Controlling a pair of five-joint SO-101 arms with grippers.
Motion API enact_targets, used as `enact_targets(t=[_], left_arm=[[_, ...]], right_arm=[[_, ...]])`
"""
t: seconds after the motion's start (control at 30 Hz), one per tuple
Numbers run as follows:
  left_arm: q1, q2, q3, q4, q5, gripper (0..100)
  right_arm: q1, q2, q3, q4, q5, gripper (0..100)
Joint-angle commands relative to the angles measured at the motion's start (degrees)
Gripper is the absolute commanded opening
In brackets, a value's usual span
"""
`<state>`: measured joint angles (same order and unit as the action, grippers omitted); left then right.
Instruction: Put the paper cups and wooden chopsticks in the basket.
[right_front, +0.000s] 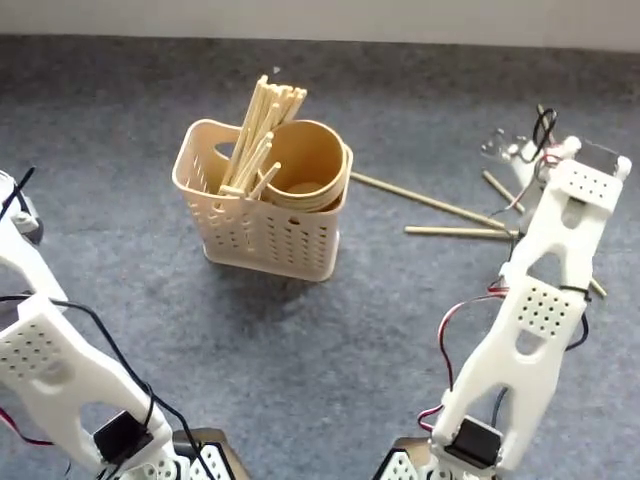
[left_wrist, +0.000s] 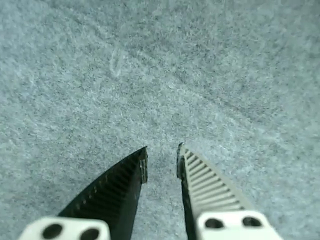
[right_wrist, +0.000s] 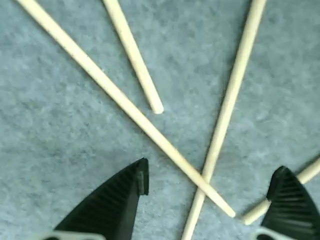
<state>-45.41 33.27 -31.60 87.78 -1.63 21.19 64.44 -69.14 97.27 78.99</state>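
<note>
Right gripper (right_wrist: 212, 180): jaws spread wide, nothing in them, hanging low over loose chopsticks (right_wrist: 125, 107) on the grey table (right_wrist: 50, 125).

Your right wrist view gives you four sticks:
- A long stick runs slantwise.
- A second (right_wrist: 230, 105) crosses the long one near the gripper (which lies on top, I cannot tell).
- A third (right_wrist: 132, 55) ends between those two.
- A fourth (right_wrist: 305, 175) shows partly, beside one fingertip.

From your high view, these sticks lie in the far half of the table, toward its right edge. The longest (right_front: 425, 200) slants back toward the basket (right_front: 260, 235), and its end is just beside the basket's right wall. The right arm (right_front: 545, 290) stretches up that side from the near edge.

Left gripper (left_wrist: 162, 155): jaws narrow, a slim gap at the tips, holding nothing, pointed down at the grey surface. You can see the left arm (right_front: 50, 370) at the near left corner, well apart from the basket.

The basket stands upright in the far half, left of the middle. Stacked cups (right_front: 310, 165) fill the right part of it, tilted with the mouth facing up and toward you. A bundle of chopsticks (right_front: 262, 130) stands in the left part, leaning against the cups, with its tops fanned out above the rim.
</note>
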Motion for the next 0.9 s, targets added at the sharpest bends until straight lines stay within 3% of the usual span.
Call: enact_targets(t=[0.0, 0.23, 0.3, 0.4, 0.43, 0.5, 0.63, 0.87], left_arm=[[-0.66, -1.27, -0.31, -0.35, 0.53, 13], [-0.66, -3.74, -0.04, -0.09, 0.44, 13], [-0.66, -4.97, 0.04, 0.09, 0.44, 13], [-1.71, -6.64, 0.13, 0.35, 0.44, 13], [-2.15, -7.16, 0.04, 0.44, 0.44, 13], [-3.38, -8.22, 0.04, 0.44, 0.44, 13], [-3.82, -9.1, 0.04, 0.26, 0.44, 13], [-3.65, -8.84, 0.04, 0.35, 0.44, 13]], right_arm=[[2.95, 1.01, -2.59, -0.48, 0.88, 36.5], [3.65, 6.9, -2.59, -0.13, 0.88, 35.4], [2.95, 8.22, -2.59, -0.04, 0.88, 29.0], [2.15, 8.92, -2.68, -0.04, 0.53, 4.2], [1.98, 8.92, -2.68, 0.04, 0.44, 0.0], [2.15, 8.92, -2.68, 0.13, 0.44, 4.9], [1.89, 8.22, -4.18, 3.82, 0.18, 0.8], [1.01, -0.84, -19.65, 3.82, -20.84, 0.4]])
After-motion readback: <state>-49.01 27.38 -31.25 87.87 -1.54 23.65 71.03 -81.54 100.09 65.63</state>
